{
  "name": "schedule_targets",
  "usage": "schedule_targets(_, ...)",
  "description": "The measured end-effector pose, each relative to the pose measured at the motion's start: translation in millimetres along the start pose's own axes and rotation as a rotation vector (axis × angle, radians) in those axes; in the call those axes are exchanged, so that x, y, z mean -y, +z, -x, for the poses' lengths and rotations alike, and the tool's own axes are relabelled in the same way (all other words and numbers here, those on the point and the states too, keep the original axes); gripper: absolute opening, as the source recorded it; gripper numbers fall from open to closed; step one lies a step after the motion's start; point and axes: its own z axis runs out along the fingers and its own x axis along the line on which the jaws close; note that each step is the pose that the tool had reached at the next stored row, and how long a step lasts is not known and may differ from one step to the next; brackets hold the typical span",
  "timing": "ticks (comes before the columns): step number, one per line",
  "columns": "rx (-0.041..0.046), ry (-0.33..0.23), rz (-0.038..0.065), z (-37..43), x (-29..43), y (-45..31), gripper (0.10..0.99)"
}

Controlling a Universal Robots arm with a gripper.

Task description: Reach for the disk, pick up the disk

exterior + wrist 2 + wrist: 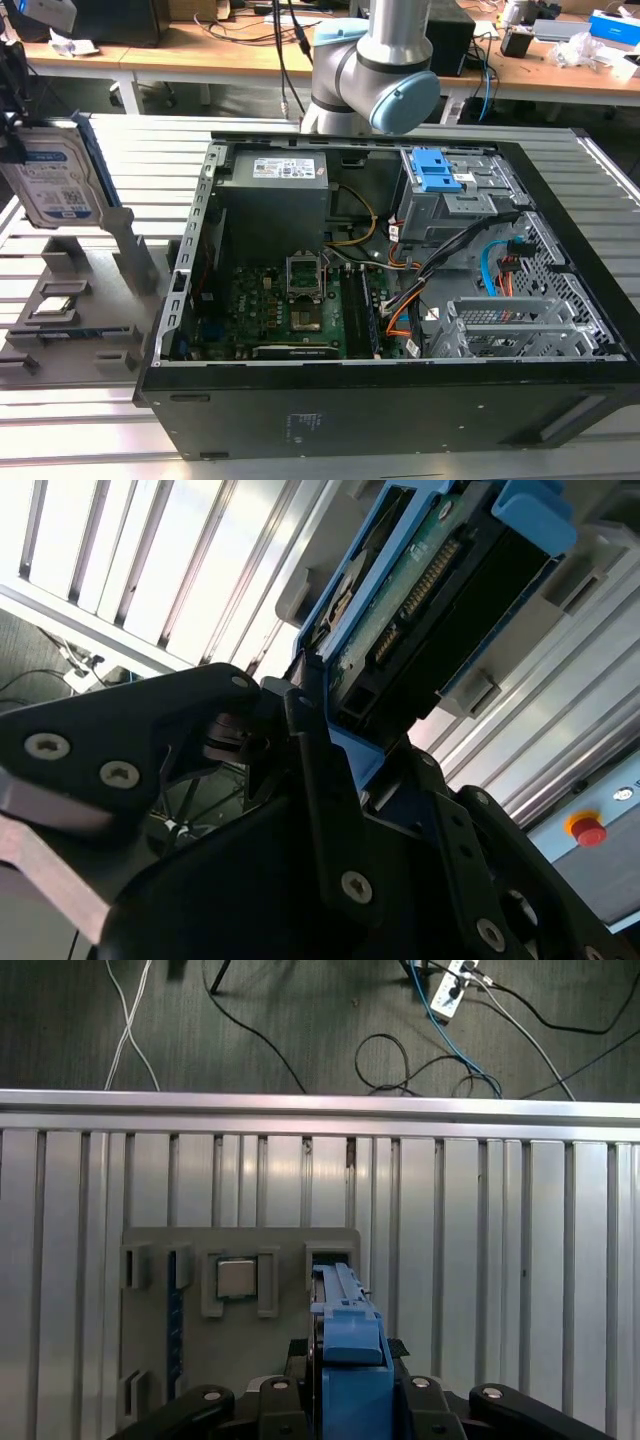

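The disk (52,180), silver with a white-and-blue label and blue side rails, stands on edge at the exterior view's left, over the grey holder (75,310). My gripper (12,140) meets it at the picture's edge. In the second wrist view the black fingers (310,740) clamp the disk (420,570) at its end, its green circuit board showing. In the first wrist view the gripper (345,1390) is shut on the blue rail of the disk (345,1305), which runs toward a slot of the holder (160,1245).
A small square silver chip (238,1280) lies in the holder beside the disk. An open computer case (380,300) with blue brackets (435,170) sits to the exterior view's right. The slatted metal table (500,1260) ends at an edge; cables lie on the floor beyond.
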Motion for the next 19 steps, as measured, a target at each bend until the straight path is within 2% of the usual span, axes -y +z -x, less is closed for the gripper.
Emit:
schedule_targets(9, 0.0, 0.0, 0.001, -0.1, -0.2, -10.8, 0.369)
schedule_targets(19, 0.0001, 0.0, 0.002, -0.2, -0.6, -27.0, 0.369)
